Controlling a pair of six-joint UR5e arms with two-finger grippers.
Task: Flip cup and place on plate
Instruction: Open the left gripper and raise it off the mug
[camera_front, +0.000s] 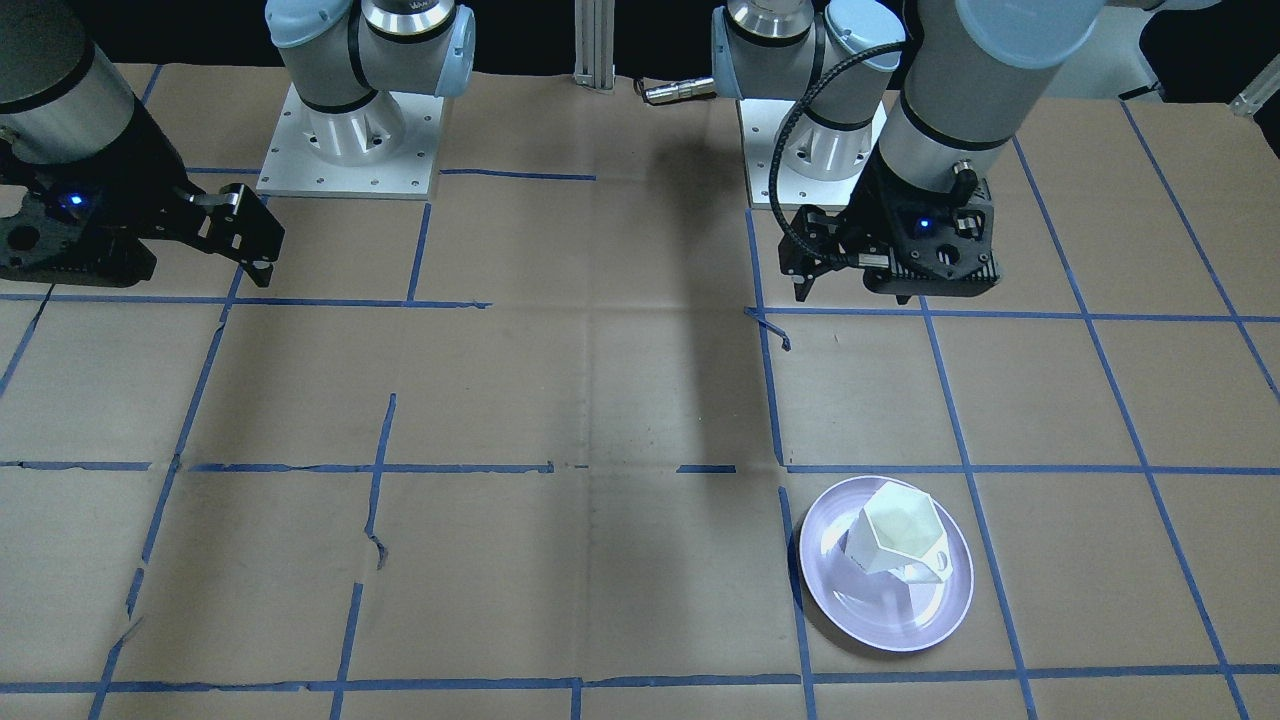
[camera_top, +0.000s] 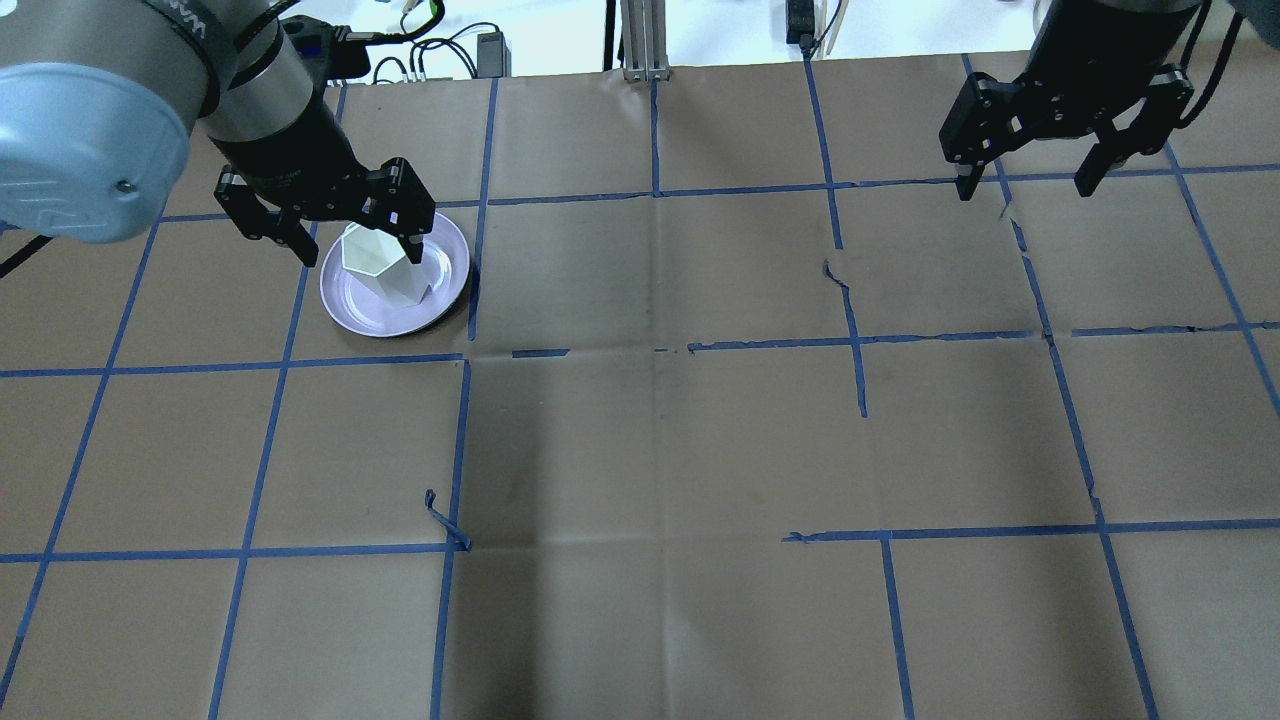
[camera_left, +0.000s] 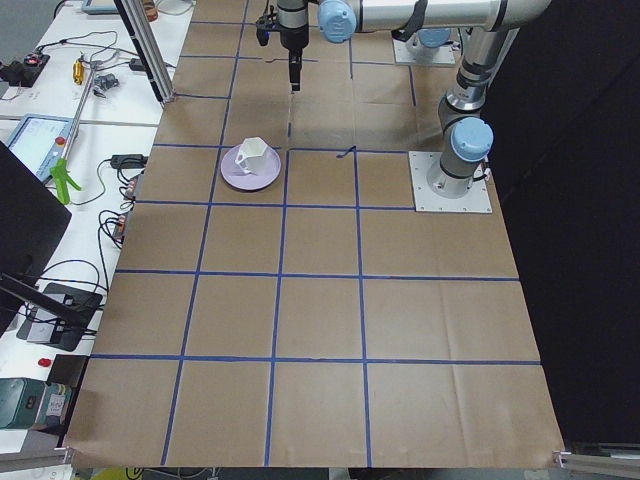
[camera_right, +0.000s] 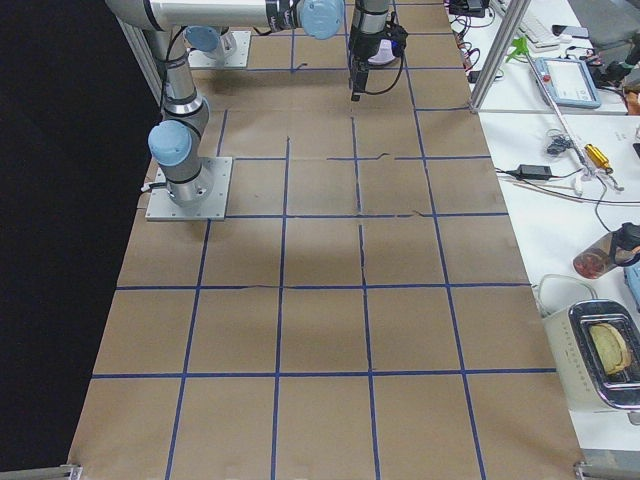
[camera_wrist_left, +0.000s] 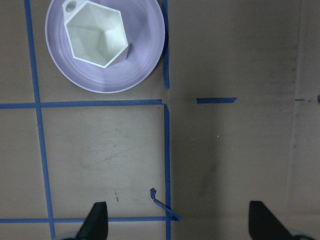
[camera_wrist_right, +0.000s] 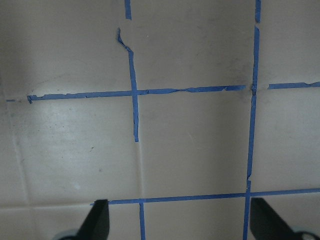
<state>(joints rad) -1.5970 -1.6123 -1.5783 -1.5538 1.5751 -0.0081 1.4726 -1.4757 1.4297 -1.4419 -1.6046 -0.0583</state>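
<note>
The white faceted cup (camera_front: 895, 535) stands on the lavender plate (camera_front: 880, 612) with its opening up and its handle to one side. Both also show in the overhead view, cup (camera_top: 378, 262) and plate (camera_top: 370, 318), and at the top left of the left wrist view, cup (camera_wrist_left: 96, 36) and plate (camera_wrist_left: 125, 80). My left gripper (camera_front: 805, 275) is open and empty. It hangs above the table on the robot's side of the plate, apart from the cup; its fingertips (camera_wrist_left: 95, 220) stand wide apart. My right gripper (camera_top: 1022, 188) is open and empty, far off over bare paper.
Brown paper with a blue tape grid covers the table (camera_top: 660, 450). The two arm bases (camera_front: 350, 140) (camera_front: 810, 150) stand at the robot's edge. A loose curl of tape (camera_top: 445, 520) lies mid-table. Benches with tools and cables run beside the table (camera_left: 70, 140).
</note>
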